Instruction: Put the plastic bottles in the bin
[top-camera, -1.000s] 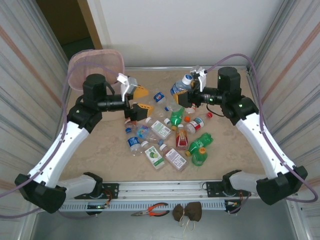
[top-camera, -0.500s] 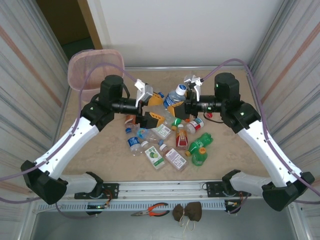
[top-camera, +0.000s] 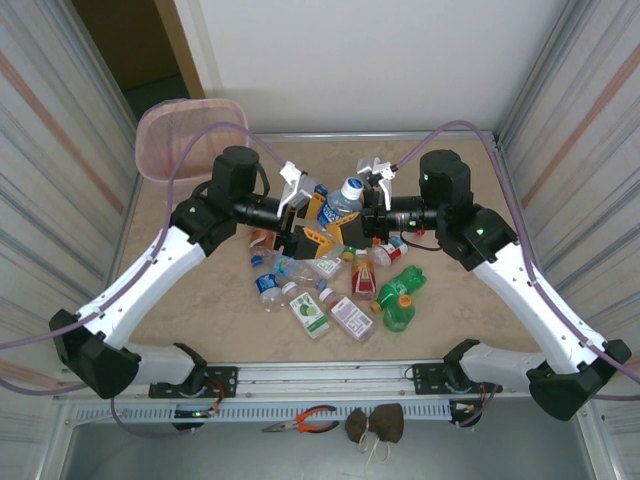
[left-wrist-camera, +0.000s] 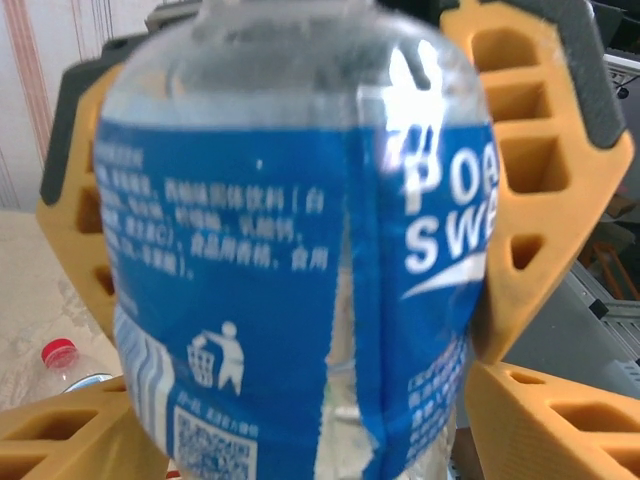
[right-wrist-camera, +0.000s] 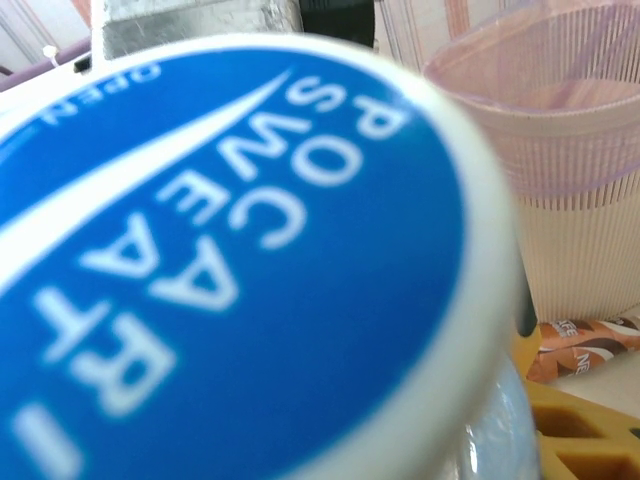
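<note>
Both my arms have met mid-table: right gripper (top-camera: 358, 215) clamps the blue-labelled bottle (top-camera: 340, 200), left gripper (top-camera: 316, 222) flanks it, grip unclear. The bin (top-camera: 190, 125) waits; the bottle pile (top-camera: 340, 300) remains.

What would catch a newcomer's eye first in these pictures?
Above the middle of the table, the right gripper holds a blue-labelled bottle, and the left gripper's orange fingers stand on either side of it. Under them lies a heap of bottles, and the pink bin stands at the far left corner.

Glossy clear plastic bottle (left-wrist-camera: 250, 250), pink mesh plastic bin (top-camera: 185, 125), matt stone-look table (top-camera: 200, 310)
</note>
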